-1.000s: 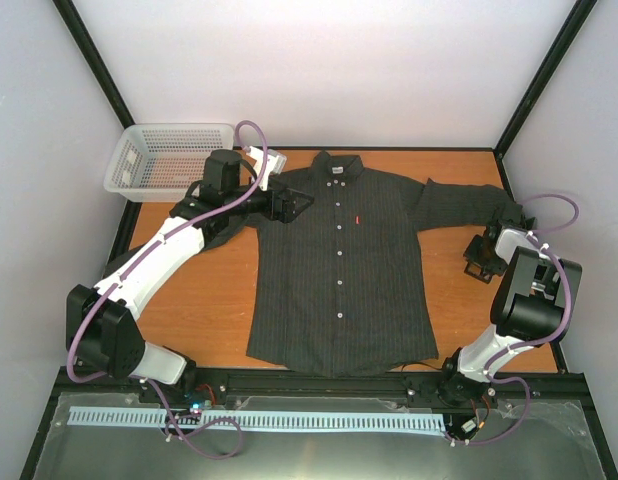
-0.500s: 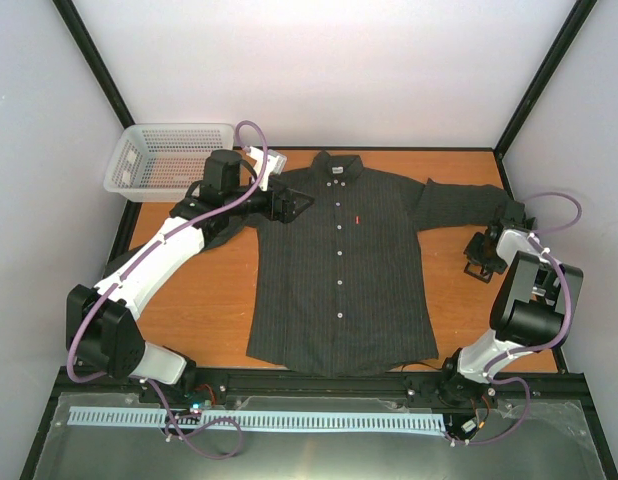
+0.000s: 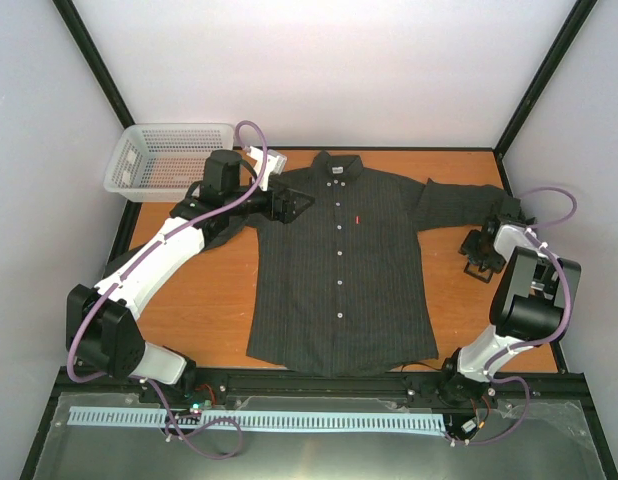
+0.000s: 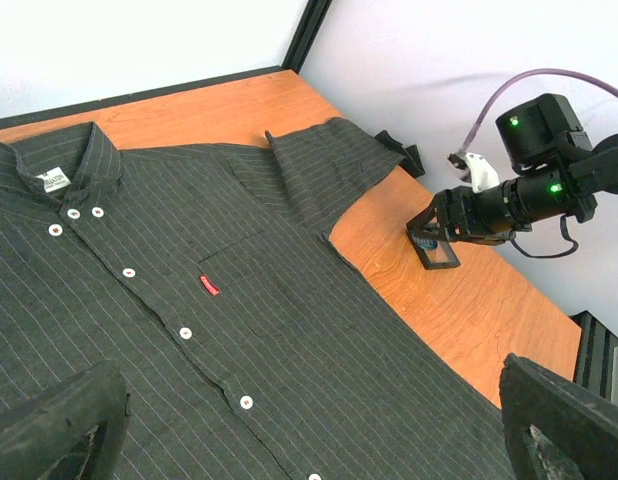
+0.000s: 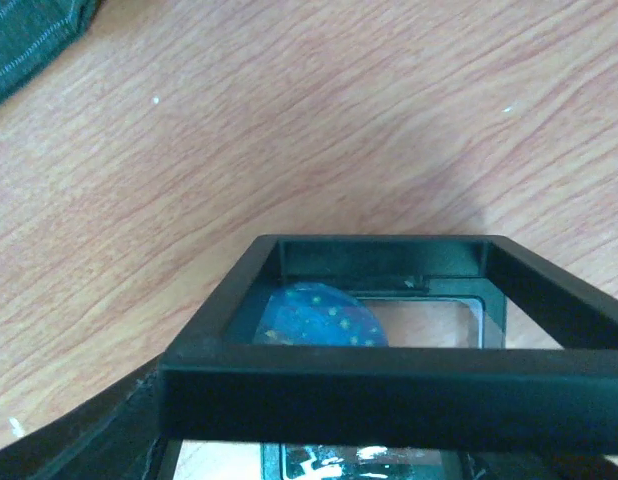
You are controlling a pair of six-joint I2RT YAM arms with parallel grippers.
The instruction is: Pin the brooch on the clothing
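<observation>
While agape, left tool [image 3: 294, 206] over clothing [image 3: 339, 270]

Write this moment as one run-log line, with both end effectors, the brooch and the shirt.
left end effector: open, over shirt shoulder | right end effector: low over table, at blue brooch | shirt: flat, unpinned

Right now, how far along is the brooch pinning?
Done: the shirt lies spread flat. In hand: the right fingers are down at the blue brooch, off the shirt; grip unclear. To do: carrying it over and pinning it on.
</observation>
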